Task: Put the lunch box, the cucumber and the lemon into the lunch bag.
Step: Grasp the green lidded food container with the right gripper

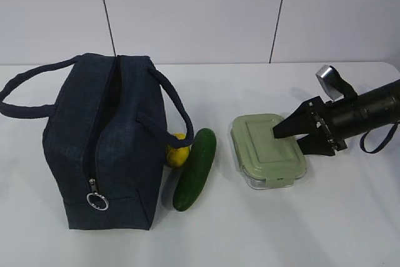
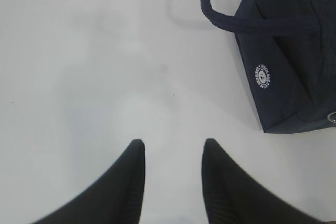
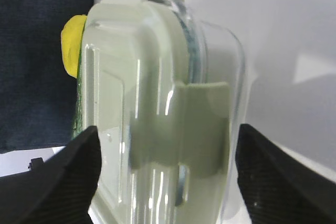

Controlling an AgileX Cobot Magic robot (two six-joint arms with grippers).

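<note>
Reaching our right claw around the lunch box, with the bag, lemon and cucumber lined up to its left.

Starting at the left, our left claw hangs over bare white table with its fingers partly apart and nothing between them, the navy lunch bag just off to one side of it. We see the bag standing upright with its top unzipped, the ring pull low on its near end. Tucked against the bag's right side is the yellow lemon, and the dark green cucumber lies touching it. Further right, apart from the cucumber, the lunch box sits flat with its pale green lid on. Our right claw is spread wide, one finger over the lid and one at the box's right end, not clamped shut.
</note>
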